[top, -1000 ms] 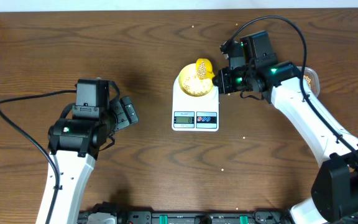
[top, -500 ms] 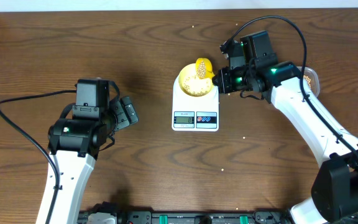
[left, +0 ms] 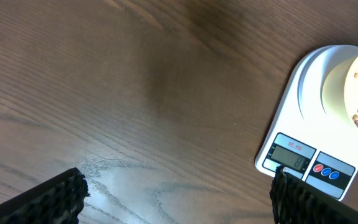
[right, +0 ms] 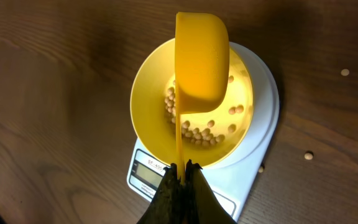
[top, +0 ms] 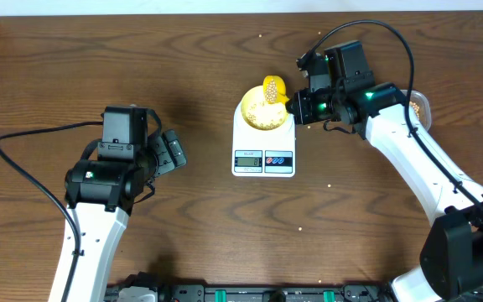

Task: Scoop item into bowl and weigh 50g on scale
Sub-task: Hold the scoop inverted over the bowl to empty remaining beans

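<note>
Beans (right: 197, 134), prob just beyond R end effector (right: 180, 169)

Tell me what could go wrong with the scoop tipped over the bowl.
The beans are round: more falling from the yellow scoop could bounce past the bowl rim; stray beans already lie on the table. The scoop, pinched by its thin handle in the right gripper, might touch the bowl and disturb the scale.

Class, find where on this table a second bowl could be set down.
Bare table lies between the left gripper and the scale, and in front of the scale's display save a few stray beans. Crowded: over the bowl, where the right gripper holds the scoop.
</note>
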